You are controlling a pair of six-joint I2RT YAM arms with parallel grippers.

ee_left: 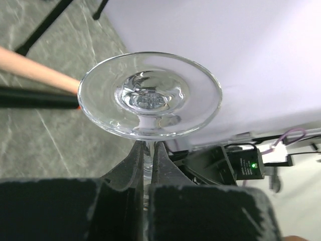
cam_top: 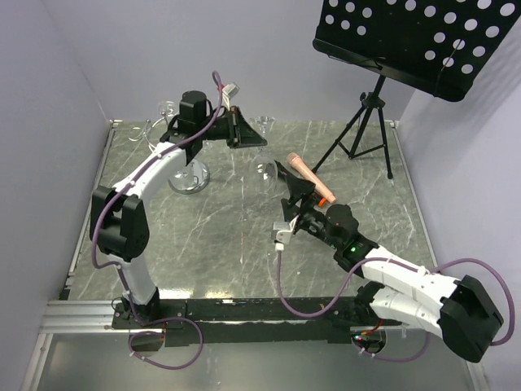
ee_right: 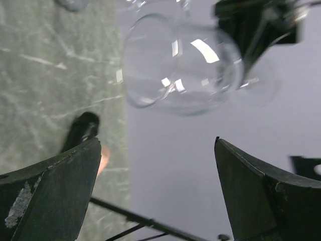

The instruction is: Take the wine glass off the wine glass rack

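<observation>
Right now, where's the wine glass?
The wine glass is clamped by its stem in the left pincer, right of the rack in the top view, bowl facing the open right pincer.

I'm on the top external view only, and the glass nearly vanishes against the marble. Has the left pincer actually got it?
Observer: Yes. The left wrist view shows the left pincer shut on the wine glass at its stem, right under the foot.
Operator: And the other arm, is it touching anything?
Observer: No. In the right wrist view the right pincer stands wide open, and the bowl lies ahead of its fingertips, touching neither finger.
</observation>
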